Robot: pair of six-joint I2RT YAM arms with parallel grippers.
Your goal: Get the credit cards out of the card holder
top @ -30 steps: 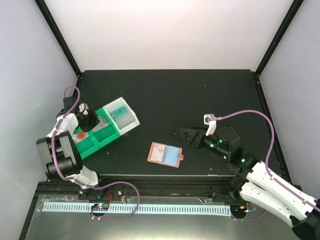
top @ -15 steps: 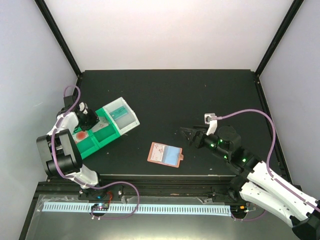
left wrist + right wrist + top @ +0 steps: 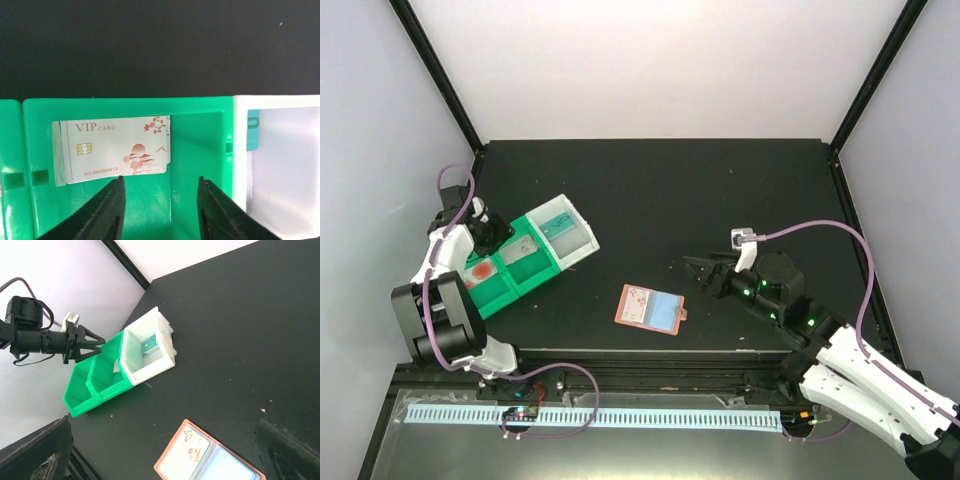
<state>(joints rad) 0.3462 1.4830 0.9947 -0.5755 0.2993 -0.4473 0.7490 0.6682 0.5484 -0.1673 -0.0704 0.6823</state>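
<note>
The salmon-brown card holder [image 3: 650,308] lies open on the black table, also low in the right wrist view [image 3: 172,464]. A pale blossom-print credit card [image 3: 637,303] fills its left pocket and a grey-blue one [image 3: 664,313] its right. A white VIP card [image 3: 117,149] lies flat in a green tray compartment. A teal card [image 3: 252,130] leans in the white compartment. My left gripper [image 3: 160,182] hovers open over that green compartment, just short of the VIP card and holding nothing. My right gripper [image 3: 698,270] stands wide open and empty, just right of the card holder.
The green-and-white compartment tray [image 3: 534,275] sits at the left of the table, close to the left wall. Its nearest green compartment holds something pale with a red mark [image 3: 480,270]. Black frame posts rise at the table's back corners.
My left gripper has opened and drawn back a little to the left. The VIP card now lies free in the green compartment. The right arm has barely shifted.
</note>
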